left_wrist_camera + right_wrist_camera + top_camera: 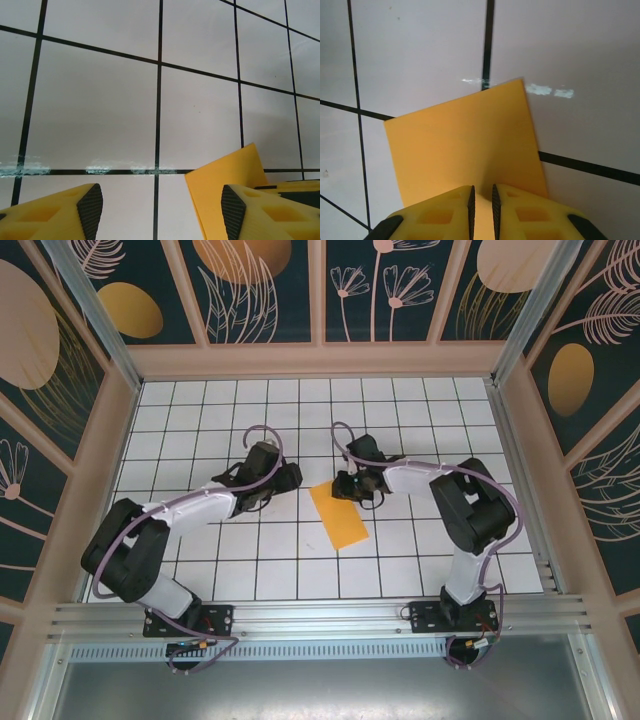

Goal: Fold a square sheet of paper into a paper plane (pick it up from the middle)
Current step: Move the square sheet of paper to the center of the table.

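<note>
Right end effector (pixel 482 194) jaws nearly closed, resting on 12 o'clock end of orange paper sheet (pixel 465 145). Sheet lies mid-bench (pixel 300 570), looks folded to narrow strip. Left end effector (pixel 161 206) wide open, empty, at sheet's 9 o'clock. Paper light, floppy, probably slippery on tiles, creases easy. Grab edges gently, not flat middle imo.

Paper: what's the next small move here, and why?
Probably slide the left gripper sideways onto the paper. Its jaws stand open over bare table with the paper's corner just beside them, while the right gripper rests on the paper.
</note>
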